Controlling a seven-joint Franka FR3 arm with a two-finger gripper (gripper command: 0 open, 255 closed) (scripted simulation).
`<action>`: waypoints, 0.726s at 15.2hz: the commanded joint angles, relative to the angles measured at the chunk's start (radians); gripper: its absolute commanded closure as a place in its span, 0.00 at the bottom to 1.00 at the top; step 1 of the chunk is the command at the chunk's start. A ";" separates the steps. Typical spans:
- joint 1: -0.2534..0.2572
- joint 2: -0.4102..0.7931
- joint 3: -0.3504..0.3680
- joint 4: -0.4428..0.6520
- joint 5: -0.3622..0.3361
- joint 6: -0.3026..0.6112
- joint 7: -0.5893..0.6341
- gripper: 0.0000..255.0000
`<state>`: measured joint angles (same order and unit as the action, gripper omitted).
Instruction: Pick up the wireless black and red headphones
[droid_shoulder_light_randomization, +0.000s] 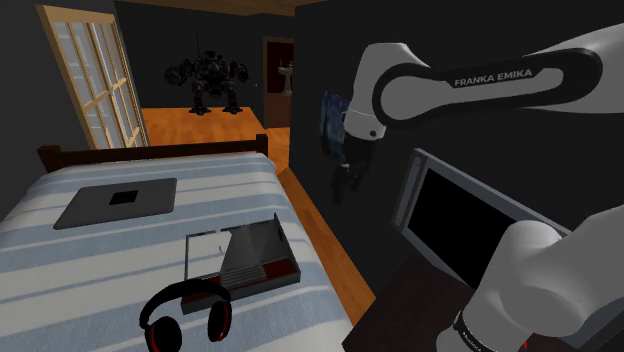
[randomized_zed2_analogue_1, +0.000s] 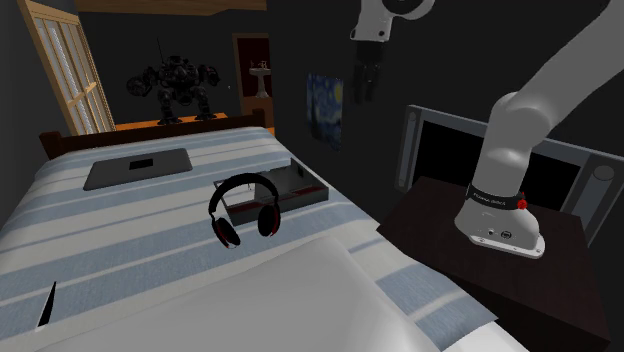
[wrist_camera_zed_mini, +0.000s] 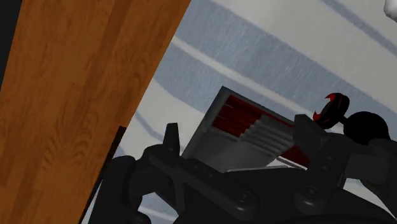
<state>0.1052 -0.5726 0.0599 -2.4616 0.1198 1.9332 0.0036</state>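
Hand (droid_shoulder_light_randomization: 348, 180) hangs high beside the bed (droid_shoulder_light_randomization: 90, 255), fingers spread, nothing btwn them. Headphones (droid_shoulder_light_randomization: 218, 322) lie flat on the striped cover, well below the hand & off to one side, by an open box (droid_shoulder_light_randomization: 255, 255). Touching the box or just beside it: can't tell. Likely light, w/ a stiff thin band & soft cups; the band is prob slick. Best hold is mid-band, jaws across it, not on the cups, which may swivel.

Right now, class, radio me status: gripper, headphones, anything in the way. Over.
Gripper open, empty, up beside the bed. Headphones on the bed, untouched. Grey box right beside them, may crowd the grasp.
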 joint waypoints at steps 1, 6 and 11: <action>0.024 0.063 0.007 0.017 0.011 0.067 -0.041 0.00; 0.084 0.201 0.033 0.049 0.042 0.221 -0.135 0.00; 0.140 0.341 0.063 0.102 0.070 0.354 -0.230 0.00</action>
<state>0.2352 -0.2588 0.1191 -2.3698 0.1844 2.2594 -0.2019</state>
